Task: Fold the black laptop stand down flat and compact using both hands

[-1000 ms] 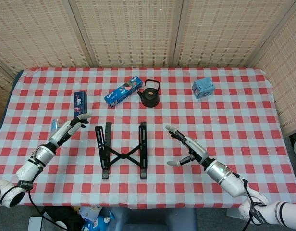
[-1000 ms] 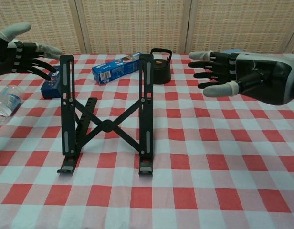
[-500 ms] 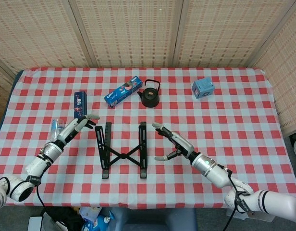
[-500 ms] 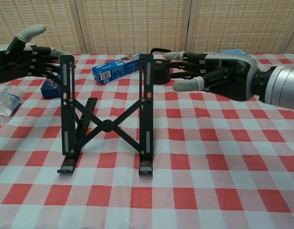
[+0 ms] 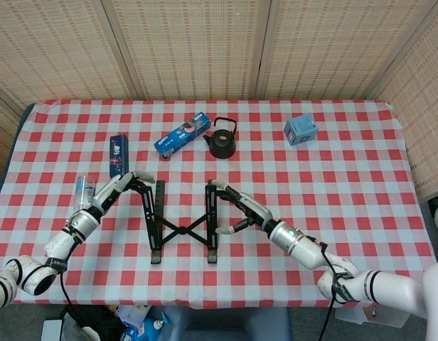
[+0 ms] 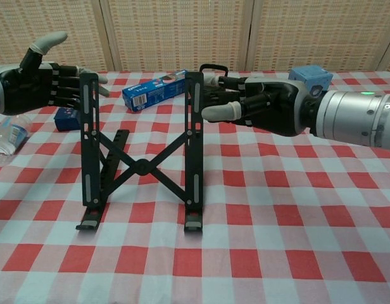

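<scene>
The black laptop stand [image 5: 180,223] stands unfolded at the table's middle front, two upright rails joined by an X-brace [image 6: 142,166]. My left hand [image 5: 116,190] is just left of the left rail's top; its spread fingers [image 6: 67,83] reach that rail and hold nothing. At the right rail's top is my right hand [image 5: 241,207], with fingers extended behind the rail and the thumb [image 6: 216,113] in front, close beside it. Whether either hand touches the rail is unclear.
Behind the stand lie a blue toothpaste box [image 5: 181,135], a black kettle [image 5: 222,140] and a light blue cube box [image 5: 301,131]. A dark blue box [image 5: 118,153] and a plastic bottle [image 5: 80,191] sit at the left, near my left arm.
Both hands have moved inward toward the stand, the left to the left rail's top and the right from well to the right up to the right rail. The stand has not moved.
</scene>
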`<state>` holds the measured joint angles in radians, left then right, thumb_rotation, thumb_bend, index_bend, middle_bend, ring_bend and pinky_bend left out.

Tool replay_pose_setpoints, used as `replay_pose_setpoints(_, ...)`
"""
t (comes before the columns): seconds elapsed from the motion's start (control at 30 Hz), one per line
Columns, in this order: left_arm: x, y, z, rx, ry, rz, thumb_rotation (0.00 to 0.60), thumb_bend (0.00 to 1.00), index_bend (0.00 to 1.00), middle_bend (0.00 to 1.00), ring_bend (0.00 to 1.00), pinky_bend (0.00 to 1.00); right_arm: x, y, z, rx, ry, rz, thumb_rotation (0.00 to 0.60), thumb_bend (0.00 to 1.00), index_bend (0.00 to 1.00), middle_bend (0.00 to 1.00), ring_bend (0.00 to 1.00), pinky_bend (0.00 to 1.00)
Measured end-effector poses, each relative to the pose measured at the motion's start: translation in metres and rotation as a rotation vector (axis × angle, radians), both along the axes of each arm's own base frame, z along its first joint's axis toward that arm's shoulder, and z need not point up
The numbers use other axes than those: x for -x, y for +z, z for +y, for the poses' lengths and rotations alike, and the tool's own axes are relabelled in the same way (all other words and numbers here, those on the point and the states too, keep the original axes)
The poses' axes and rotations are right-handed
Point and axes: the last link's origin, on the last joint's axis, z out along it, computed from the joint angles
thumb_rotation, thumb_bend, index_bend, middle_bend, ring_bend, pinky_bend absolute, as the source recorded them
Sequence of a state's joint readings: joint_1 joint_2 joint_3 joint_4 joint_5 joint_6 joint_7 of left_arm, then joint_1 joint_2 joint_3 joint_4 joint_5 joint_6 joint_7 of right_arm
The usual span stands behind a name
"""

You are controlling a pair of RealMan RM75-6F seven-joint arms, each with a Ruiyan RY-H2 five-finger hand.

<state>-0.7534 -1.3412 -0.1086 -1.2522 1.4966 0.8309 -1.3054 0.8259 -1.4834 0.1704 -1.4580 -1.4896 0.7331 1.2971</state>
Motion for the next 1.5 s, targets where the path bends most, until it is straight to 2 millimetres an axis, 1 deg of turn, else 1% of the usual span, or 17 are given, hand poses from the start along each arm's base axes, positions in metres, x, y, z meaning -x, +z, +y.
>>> replay_pose_setpoints(0.3,0.0,0.002,-0.006,0.022,0.004,-0.046,0.0,0.16,0.35,0.38,0.41,0.43,-0.003,0.0,0.005,-0.024,0.03,-0.039,0.6,0.07,0.13,0.27,0.05,0.02)
replay_pose_setpoints(0.4,0.0,0.004,-0.009,0.024,0.0,-0.059,0.0,0.16,0.35,0.38,0.41,0.46,-0.002,0.003,0.008,-0.023,0.044,-0.05,0.6,0.09,0.13,0.28,0.06,0.03)
replay_pose_setpoints(0.6,0.0,0.013,-0.019,0.027,-0.016,-0.09,0.0,0.16,0.35,0.38,0.41,0.48,0.0,0.012,0.018,-0.022,0.089,-0.073,0.6,0.09,0.13,0.28,0.06,0.04)
replay_pose_setpoints(0.83,0.003,0.027,-0.036,0.025,-0.052,-0.096,0.0,0.16,0.35,0.38,0.41,0.48,-0.001,0.023,0.04,-0.038,0.162,-0.083,0.6,0.09,0.13,0.27,0.06,0.04)
replay_pose_setpoints(1.13,0.012,0.044,-0.064,0.016,-0.105,-0.062,0.0,0.16,0.35,0.38,0.41,0.48,0.002,0.03,0.069,-0.041,0.252,-0.044,0.6,0.09,0.13,0.25,0.06,0.04)
replay_pose_setpoints(1.23,0.015,0.047,-0.072,0.008,-0.117,-0.041,0.0,0.16,0.35,0.38,0.41,0.48,0.004,0.033,0.074,-0.028,0.271,-0.028,0.6,0.09,0.13,0.24,0.06,0.04)
replay_pose_setpoints(1.33,0.018,0.049,-0.075,-0.002,-0.128,-0.012,0.0,0.16,0.34,0.38,0.41,0.48,0.005,0.034,0.076,-0.006,0.273,-0.014,0.6,0.08,0.13,0.23,0.06,0.04)
replay_pose_setpoints(1.5,0.021,0.05,-0.078,-0.018,-0.158,0.048,0.0,0.16,0.33,0.38,0.39,0.48,0.009,0.034,0.072,0.054,0.265,0.042,0.6,0.07,0.13,0.23,0.06,0.04)
